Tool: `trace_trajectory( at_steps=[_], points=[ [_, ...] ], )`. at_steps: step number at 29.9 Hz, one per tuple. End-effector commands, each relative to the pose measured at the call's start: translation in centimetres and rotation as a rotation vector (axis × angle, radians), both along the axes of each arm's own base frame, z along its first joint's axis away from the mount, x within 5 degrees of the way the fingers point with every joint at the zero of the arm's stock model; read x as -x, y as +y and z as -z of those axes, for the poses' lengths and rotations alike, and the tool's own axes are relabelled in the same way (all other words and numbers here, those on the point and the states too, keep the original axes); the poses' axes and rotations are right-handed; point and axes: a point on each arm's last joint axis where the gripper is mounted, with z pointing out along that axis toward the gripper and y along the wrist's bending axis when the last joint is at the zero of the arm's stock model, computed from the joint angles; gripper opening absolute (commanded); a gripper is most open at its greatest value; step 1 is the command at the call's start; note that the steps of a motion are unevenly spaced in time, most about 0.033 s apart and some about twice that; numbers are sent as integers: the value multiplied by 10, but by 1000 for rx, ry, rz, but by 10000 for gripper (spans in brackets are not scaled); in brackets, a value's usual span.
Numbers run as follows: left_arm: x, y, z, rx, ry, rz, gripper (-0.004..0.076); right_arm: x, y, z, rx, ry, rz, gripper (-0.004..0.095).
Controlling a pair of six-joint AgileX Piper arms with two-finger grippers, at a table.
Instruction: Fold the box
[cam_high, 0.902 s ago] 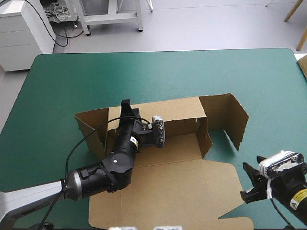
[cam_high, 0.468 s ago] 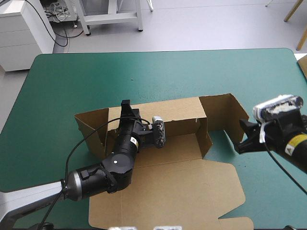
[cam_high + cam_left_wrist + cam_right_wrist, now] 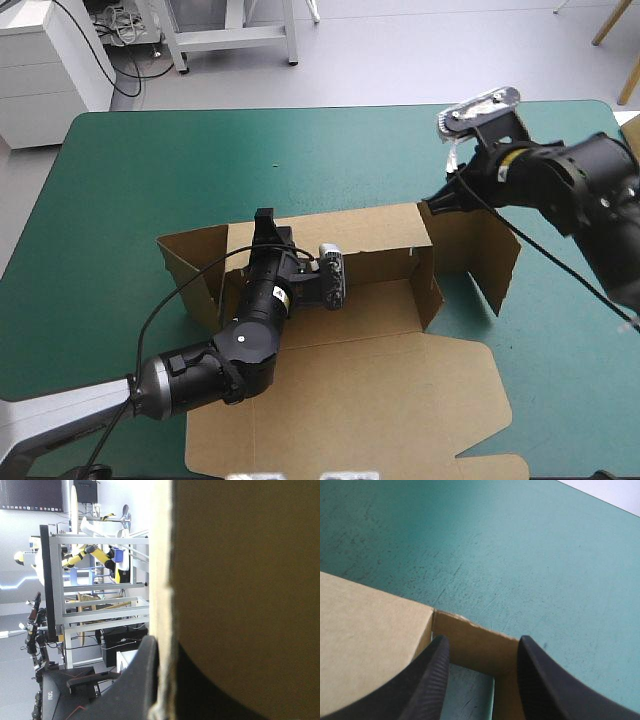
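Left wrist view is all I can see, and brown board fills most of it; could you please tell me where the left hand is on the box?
Observer: The high view shows the left hand at the top edge of the box's raised far wall, near its left end.
Operator: Thank you. Is the right hand gripping the box?
Observer: No. In the right wrist view the right hand has its fingers apart, and the top edge of the box's right side flap shows between them.
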Motion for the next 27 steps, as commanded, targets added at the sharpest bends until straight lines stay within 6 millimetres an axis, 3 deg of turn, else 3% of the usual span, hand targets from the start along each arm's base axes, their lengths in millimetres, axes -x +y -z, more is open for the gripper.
trace_trajectory(
  at_steps=[1,5,9,15,23,27],
  points=[
    [6,-5,-13,51,-23,62,-8,-21,6,-19,21,-69,-15,408],
    [6,-5,-13,51,-23,62,-8,-48,11,-20,50,-44,-24,408],
    [6,-5,-13,51,-23,62,-8,-75,2,-22,-53,-30,-34,408],
    [6,-5,-13,51,-23,62,-8,-110,-20,3,-188,62,-45,431],
    [6,-5,-13,51,-23,62,-8,-138,-18,37,-146,142,-52,431],
    [6,-5,-13,55,-21,64,-8,-141,-18,49,-126,176,-55,429]
  ],
)
